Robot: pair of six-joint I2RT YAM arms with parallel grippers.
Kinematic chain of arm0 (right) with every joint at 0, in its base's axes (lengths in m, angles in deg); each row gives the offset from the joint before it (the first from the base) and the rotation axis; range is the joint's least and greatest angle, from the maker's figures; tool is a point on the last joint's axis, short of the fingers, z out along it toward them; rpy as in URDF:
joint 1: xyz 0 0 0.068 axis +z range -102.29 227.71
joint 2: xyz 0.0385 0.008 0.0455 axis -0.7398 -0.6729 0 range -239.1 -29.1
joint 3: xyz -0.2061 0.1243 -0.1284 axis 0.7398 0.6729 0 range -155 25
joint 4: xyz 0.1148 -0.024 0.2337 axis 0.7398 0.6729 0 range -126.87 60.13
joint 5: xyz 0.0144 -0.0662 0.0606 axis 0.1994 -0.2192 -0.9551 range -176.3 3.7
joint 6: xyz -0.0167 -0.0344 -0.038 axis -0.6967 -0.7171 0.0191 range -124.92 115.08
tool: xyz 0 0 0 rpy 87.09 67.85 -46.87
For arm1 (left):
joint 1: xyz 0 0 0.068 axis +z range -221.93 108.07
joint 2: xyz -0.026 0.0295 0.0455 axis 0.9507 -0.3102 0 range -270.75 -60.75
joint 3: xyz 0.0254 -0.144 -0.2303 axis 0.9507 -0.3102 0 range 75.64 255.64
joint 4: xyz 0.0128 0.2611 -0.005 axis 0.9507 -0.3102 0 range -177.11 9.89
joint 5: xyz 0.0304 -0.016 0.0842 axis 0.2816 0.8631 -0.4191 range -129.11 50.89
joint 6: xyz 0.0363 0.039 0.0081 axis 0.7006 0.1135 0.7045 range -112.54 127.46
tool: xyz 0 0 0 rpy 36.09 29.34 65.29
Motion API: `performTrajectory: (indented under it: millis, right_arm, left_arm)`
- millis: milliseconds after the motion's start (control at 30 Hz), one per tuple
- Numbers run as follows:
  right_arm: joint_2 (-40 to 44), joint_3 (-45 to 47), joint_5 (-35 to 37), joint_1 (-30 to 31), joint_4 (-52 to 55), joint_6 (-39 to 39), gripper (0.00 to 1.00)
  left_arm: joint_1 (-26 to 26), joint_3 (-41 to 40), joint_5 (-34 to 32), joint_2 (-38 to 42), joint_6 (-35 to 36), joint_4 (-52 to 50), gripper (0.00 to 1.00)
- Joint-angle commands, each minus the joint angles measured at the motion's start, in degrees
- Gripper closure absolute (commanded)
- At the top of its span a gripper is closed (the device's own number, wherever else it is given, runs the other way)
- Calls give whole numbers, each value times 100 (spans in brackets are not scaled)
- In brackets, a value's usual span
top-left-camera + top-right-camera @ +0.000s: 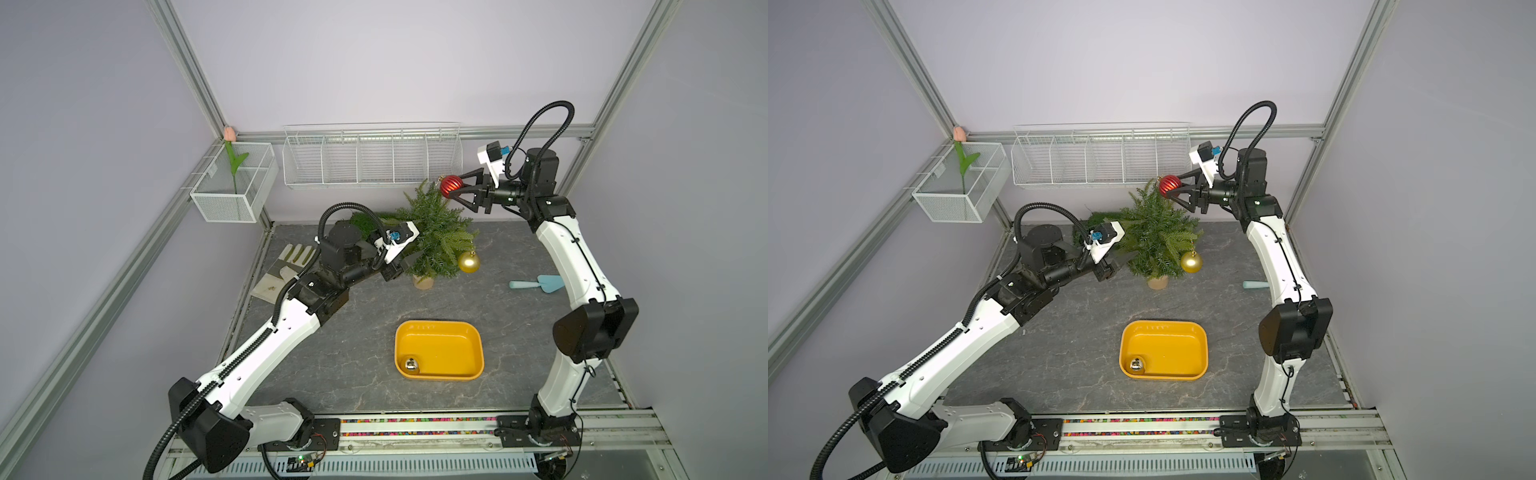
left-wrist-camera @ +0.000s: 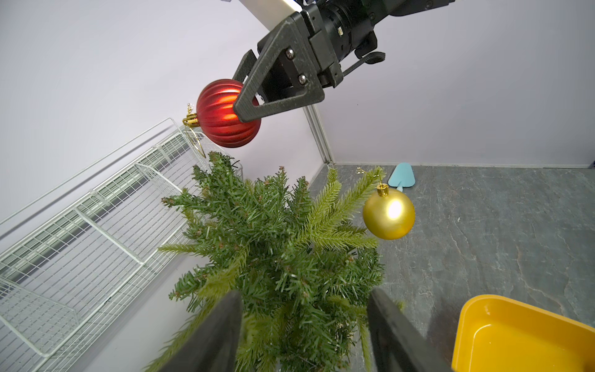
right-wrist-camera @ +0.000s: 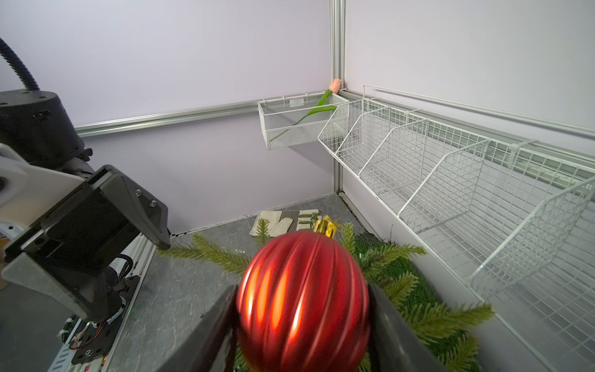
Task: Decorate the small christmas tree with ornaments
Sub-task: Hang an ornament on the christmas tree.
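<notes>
The small christmas tree [image 1: 436, 232] [image 1: 1154, 237] stands on its tan base at the back of the table. My left gripper [image 1: 406, 264] [image 2: 306, 293] is open around its lower left foliage, and branches fill the gap between the fingers. A gold ornament [image 1: 469, 262] [image 2: 389, 214] hangs from a right-hand branch. My right gripper [image 1: 457, 188] [image 3: 303, 290] is shut on the ribbed red ornament [image 1: 451, 186] [image 2: 225, 112], held just above and to the right of the treetop with its gold cap toward the tip. A silver ornament [image 1: 411, 365] lies in the yellow tray [image 1: 449, 349].
A blue trowel [image 1: 536, 284] lies right of the tree, partly behind the right arm. Work gloves [image 1: 286, 266] lie at the left edge. A roll of green grass [image 1: 365, 220] sits behind the tree. A white wire rack [image 1: 372, 156] hangs on the back wall and a mesh basket [image 1: 232, 199] with a tulip on the left wall.
</notes>
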Motion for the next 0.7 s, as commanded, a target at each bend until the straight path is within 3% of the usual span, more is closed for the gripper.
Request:
performTrajectory:
  millis: [0, 667]
  right_arm:
    - [21, -96, 81, -31, 334, -308, 57]
    - [457, 303, 240, -106, 626, -648, 58]
  left_arm:
    - [-2, 123, 20, -45, -13, 64, 36]
    - [-2, 149, 113, -76, -79, 115, 37]
